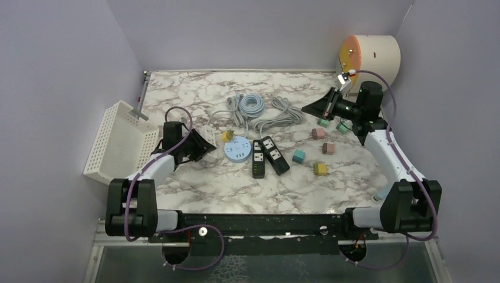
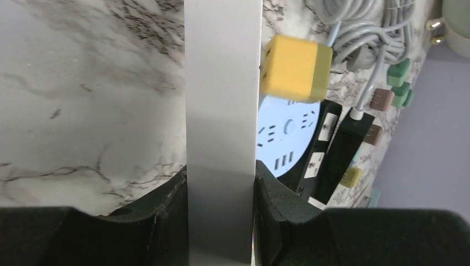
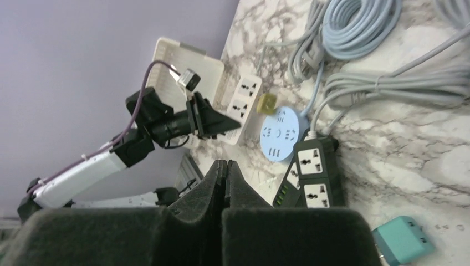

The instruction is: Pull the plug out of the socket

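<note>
Your left pincer (image 2: pixel 220 176) is clamped on the white power strip (image 2: pixel 221 83), one black rubbery pad (image 2: pixel 172 191) on each flat side of it. The strip is smooth matte plastic, a long straight bar running away from the wrist camera. The yellow plug (image 2: pixel 295 67) is a blocky cube with rounded corners and slot holes on its near face. It is clear of the strip's right flank near the far end, with a small gap between them.

Just beyond the plug lies a round pale-blue socket disc (image 2: pixel 288 133), flat and glossy. Two black power strips (image 2: pixel 338 160) lie side by side right next to it, with white socket faces. Past them, grey cables (image 2: pixel 354 33) are heaped in loose coils, and a bluish coil (image 3: pixel 360 25) lies beside those.

Your right pincer (image 3: pixel 224 172) is pressed fully together with nothing in it, held above the far right part of the surface (image 1: pixel 194 183). Small cube plugs are scattered below and near it: a teal cube (image 1: pixel 299 156), a mustard cube (image 1: pixel 320 169), pink ones (image 1: pixel 318 134) and green ones (image 1: pixel 323 122).

The surface is white marble-patterned with grey-brown veins. A white slotted basket (image 1: pixel 118 141) leans at its left edge. A cream cylinder (image 1: pixel 371 56) with an orange face stands in the back right corner. Plain lilac walls (image 1: pixel 59 59) close in three sides.
</note>
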### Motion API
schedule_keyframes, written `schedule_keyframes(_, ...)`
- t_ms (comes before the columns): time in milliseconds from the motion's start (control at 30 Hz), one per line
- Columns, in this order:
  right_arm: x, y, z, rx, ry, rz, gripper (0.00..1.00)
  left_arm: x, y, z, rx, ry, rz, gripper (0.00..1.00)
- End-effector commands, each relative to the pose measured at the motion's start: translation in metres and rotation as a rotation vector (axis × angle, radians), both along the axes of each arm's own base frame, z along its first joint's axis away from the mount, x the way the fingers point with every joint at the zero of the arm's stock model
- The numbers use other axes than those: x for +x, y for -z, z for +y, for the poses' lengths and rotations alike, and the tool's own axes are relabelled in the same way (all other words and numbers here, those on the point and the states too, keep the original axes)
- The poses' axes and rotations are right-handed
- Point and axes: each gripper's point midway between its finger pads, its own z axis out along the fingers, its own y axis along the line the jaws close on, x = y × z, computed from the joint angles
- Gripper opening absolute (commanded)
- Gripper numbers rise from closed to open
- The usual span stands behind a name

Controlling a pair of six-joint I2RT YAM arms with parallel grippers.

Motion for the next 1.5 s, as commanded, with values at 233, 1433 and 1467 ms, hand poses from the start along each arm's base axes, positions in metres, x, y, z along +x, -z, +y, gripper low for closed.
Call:
schedule_keyframes(233, -0.003, 0.036, 0.045, -0.388, -0.024, -0.029, 0.01, 0.017, -0.013, 0.031, 0.131, -0.038, -0.048, 0.0)
schedule_keyframes(1433, 0.097, 0.155, 0.366, -0.677, -0.38, -0.496, 0.81, 0.103, 0.024, 0.069, -0.042, -0.109, 0.025, 0.0)
schedule_keyframes(1467, 0.101, 0.159, 0.367, -0.684, -0.38, -0.517, 0.82, 0.103, 0.025, 0.068, -0.046, -0.106, 0.026, 0.0)
